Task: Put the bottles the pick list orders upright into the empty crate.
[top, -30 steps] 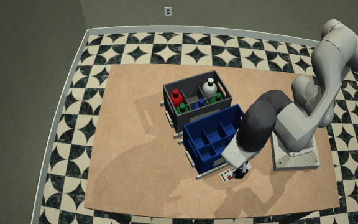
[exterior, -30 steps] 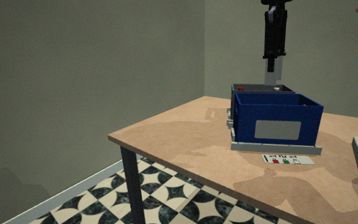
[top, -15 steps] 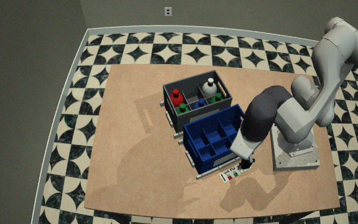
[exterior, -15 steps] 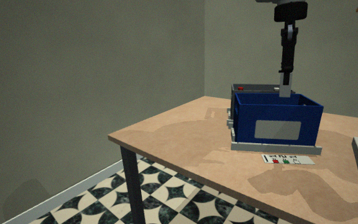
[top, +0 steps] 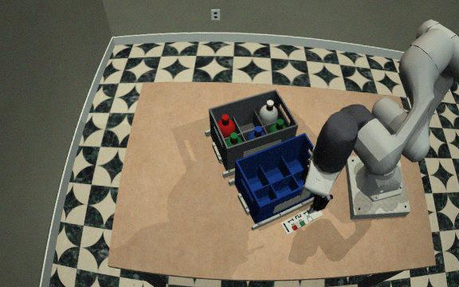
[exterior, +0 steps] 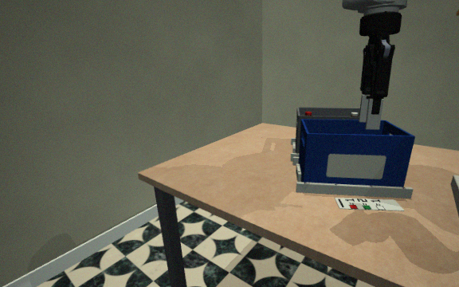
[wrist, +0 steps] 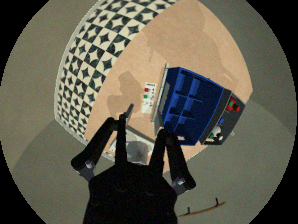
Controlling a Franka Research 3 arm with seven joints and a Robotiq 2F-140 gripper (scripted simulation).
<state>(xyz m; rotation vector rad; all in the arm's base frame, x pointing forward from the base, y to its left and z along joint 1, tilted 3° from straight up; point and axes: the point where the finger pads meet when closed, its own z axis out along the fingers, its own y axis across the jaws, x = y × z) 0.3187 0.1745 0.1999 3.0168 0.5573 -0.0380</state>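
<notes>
The empty blue crate (top: 273,179) with several compartments stands in front of the grey crate (top: 253,123). The grey crate holds a red bottle (top: 225,124), a white bottle (top: 268,112), a blue bottle (top: 257,131) and two green bottles (top: 233,139) (top: 279,124), all upright. The pick list (top: 302,221) lies by the blue crate's near side and shows red, green and white squares; the digits look like 1 by red and 2 by green, and the third is too small to read. My gripper (top: 319,203) hangs above the blue crate's right end near the list, fingers partly apart and empty. It also shows in the side view (exterior: 370,117) and the wrist view (wrist: 141,139).
Grey rails (top: 281,217) border both crates on the table. My arm's base plate (top: 377,191) stands to the right of the blue crate. The table's front edge is in front of the pick list in the side view (exterior: 369,204).
</notes>
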